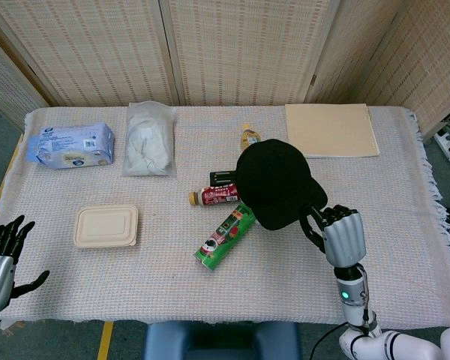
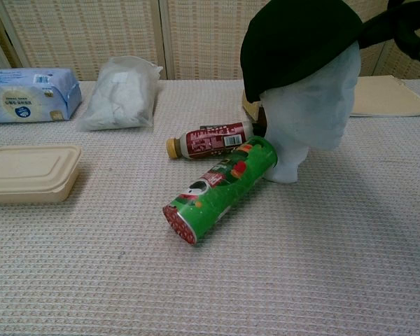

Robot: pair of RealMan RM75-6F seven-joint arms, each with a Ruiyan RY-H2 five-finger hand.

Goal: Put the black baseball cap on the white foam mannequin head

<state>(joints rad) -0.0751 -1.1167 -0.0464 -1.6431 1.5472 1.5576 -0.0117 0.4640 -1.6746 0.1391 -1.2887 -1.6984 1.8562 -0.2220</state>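
The black baseball cap [image 1: 274,180] sits on top of the white foam mannequin head [image 2: 311,105], which stands upright on the table right of centre; from the head view the cap hides the head. The brim points toward my right hand [image 1: 339,232], whose dark fingers curl at the brim's tip and seem to pinch it; those fingers [image 2: 413,31] show at the top right of the chest view. My left hand [image 1: 4,255] hovers at the table's near left corner, fingers spread, holding nothing.
A green snack can [image 2: 220,189] and a red bottle [image 2: 210,140] lie against the mannequin's base. A beige lunch box [image 1: 106,225], a blue wipes pack [image 1: 69,145], a white bag [image 1: 150,137], a small yellow bottle [image 1: 249,136] and a tan folder [image 1: 331,130] are spread around.
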